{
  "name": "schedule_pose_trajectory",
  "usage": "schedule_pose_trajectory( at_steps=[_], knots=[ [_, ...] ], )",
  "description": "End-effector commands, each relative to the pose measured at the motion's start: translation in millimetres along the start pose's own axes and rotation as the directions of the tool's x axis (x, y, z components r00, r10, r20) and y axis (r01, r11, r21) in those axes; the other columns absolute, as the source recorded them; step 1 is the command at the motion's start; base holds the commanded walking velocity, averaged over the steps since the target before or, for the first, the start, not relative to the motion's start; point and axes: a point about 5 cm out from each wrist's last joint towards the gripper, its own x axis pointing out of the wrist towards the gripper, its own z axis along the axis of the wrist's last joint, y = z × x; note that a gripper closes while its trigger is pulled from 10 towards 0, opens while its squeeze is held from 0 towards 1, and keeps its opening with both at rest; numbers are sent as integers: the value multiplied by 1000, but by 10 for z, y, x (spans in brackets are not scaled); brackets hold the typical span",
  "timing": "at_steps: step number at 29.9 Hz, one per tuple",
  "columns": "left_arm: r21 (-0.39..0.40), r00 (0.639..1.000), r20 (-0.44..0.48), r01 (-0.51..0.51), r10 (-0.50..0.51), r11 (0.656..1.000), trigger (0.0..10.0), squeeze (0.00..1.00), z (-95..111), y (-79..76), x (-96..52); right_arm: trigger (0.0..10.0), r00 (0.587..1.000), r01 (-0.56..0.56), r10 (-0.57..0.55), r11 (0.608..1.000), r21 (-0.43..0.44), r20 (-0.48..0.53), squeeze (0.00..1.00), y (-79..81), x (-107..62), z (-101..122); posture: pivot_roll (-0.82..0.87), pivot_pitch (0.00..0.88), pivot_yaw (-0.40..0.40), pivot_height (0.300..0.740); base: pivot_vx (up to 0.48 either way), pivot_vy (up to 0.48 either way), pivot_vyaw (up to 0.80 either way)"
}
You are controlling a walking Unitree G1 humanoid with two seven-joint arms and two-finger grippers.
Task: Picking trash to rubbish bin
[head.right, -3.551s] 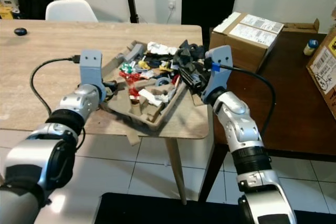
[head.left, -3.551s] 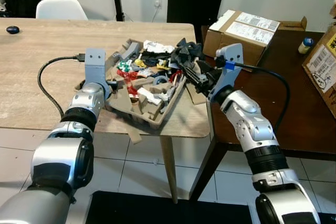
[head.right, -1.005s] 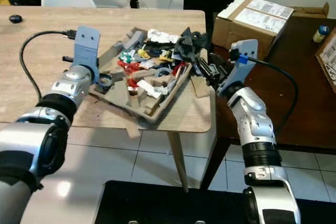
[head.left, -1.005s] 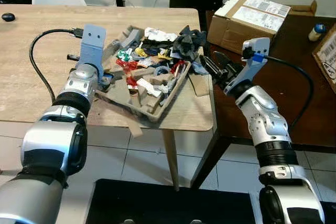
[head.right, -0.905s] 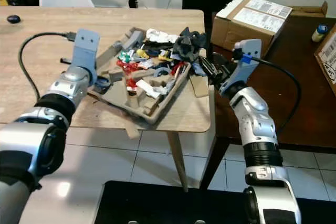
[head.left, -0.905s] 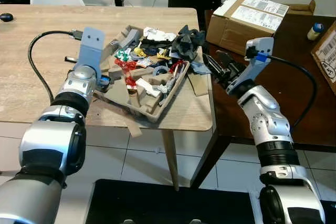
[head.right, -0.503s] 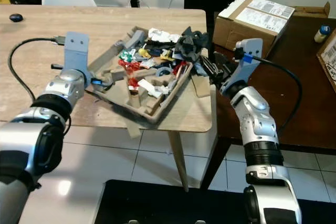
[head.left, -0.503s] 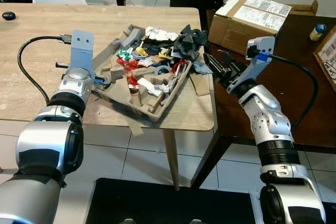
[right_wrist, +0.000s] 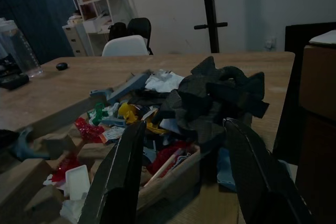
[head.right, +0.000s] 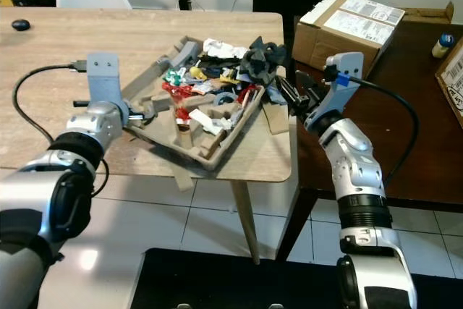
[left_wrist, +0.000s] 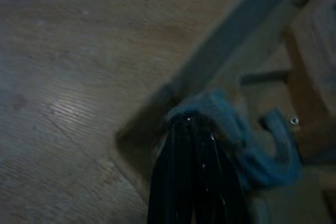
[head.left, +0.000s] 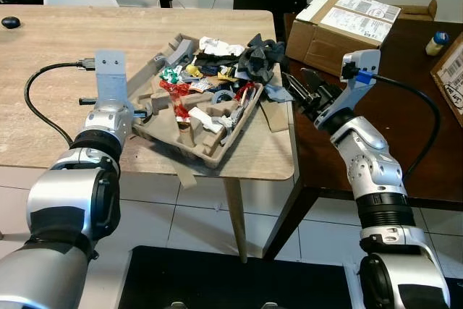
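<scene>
While left gripper [head.left: 143,111] pinches blue-grey curved piece at tray [head.left: 217,151] corner, spread right gripper [head.left: 298,90] just beside trash pile [head.left: 221,81] (nearer arm).

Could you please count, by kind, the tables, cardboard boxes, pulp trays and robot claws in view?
Tables: 2, light wooden table, dark brown table
Cardboard boxes: at least 3, labelled box, box behind it, box at right edge
Pulp tray: 1
Claws: 2, left claw, right claw
Total: at least 8

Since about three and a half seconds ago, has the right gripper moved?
Yes. The right gripper has pulled back out of the trash pile and now sits open past the wooden table's right edge, over the dark table.
</scene>
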Motion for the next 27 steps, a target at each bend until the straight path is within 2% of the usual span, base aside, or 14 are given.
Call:
schedule_pose_trajectory(
  at_steps=[1, 5, 8, 9, 10, 11, 12, 13, 15, 16, 20, 23, 27],
  knots=[
    [-12, 993, -108, 46, -47, 999, 10000, 0, -267, -62, 8, 10000, 1000, 10, -10, 1000, -3, -5, 0, -37, -21, -5, 96, 189, 51, 740, 0, 0, 0],
    [24, 979, -62, 197, -195, 980, 10000, 0, -208, -235, -10, 10000, 1000, 16, -16, 1000, -5, -3, 0, -54, -24, 8, 94, 191, 52, 740, 0, 0, 0],
    [43, 966, -49, 257, -255, 965, 10000, 0, -181, -305, -24, 10000, 1000, 18, -18, 1000, -5, -2, 0, -60, -27, 12, 94, 191, 52, 740, 0, 0, 0],
    [61, 941, -52, 337, -334, 940, 10000, 0, -174, -391, -43, 10000, 1000, 24, -24, 1000, -3, -2, 0, -71, -31, 11, 95, 192, 52, 740, 0, 0, 0],
    [61, 941, -52, 337, -334, 940, 10000, 0, -174, -391, -43, 10000, 1000, 24, -24, 1000, -3, -2, 0, -71, -31, 11, 95, 192, 52, 740, 0, 0, 0],
    [83, 928, -56, 372, -369, 924, 10000, 0, -172, -428, -54, 10000, 1000, 27, -27, 1000, -3, -1, 0, -75, -32, 10, 95, 193, 52, 740, 0, 0, 0],
    [149, 906, -50, 424, -421, 893, 10000, 0, -152, -492, -72, 10000, 999, 33, -33, 999, 1, 0, 0, -85, -35, 10, 95, 193, 51, 740, 0, 0, 0],
    [149, 906, -50, 424, -421, 893, 10000, 0, -152, -492, -72, 10000, 999, 33, -33, 999, 1, 0, 0, -85, -35, 10, 95, 193, 51, 740, 0, 0, 0],
    [207, 889, -37, 453, -456, 867, 10000, 0, -119, -537, -86, 10000, 999, 38, -38, 999, 4, 3, 0, -93, -36, 13, 95, 195, 50, 740, 0, 0, 0],
    [324, 891, 33, 420, -453, 848, 10000, 0, -4, -549, -96, 10000, 999, 40, -40, 999, 9, 5, 0, -96, -34, 19, 96, 197, 49, 740, 0, 0, 0],
    [382, 895, 91, 374, -437, 845, 10000, 0, 89, -545, -104, 10000, 999, 40, -40, 999, 12, 6, 0, -97, -34, 20, 97, 197, 49, 740, 0, 0, 0],
    [469, 901, 159, 290, -402, 835, 10000, 0, 209, -513, -112, 10000, 999, 38, -38, 999, 15, 7, 0, -85, -30, 14, 97, 201, 51, 740, 0, 0, 0],
    [496, 900, 193, 255, -392, 830, 10000, 0, 269, -498, -121, 10000, 999, 38, -38, 999, 17, 8, 0, -81, -29, 14, 97, 202, 50, 740, 0, 0, 0]
  ],
)
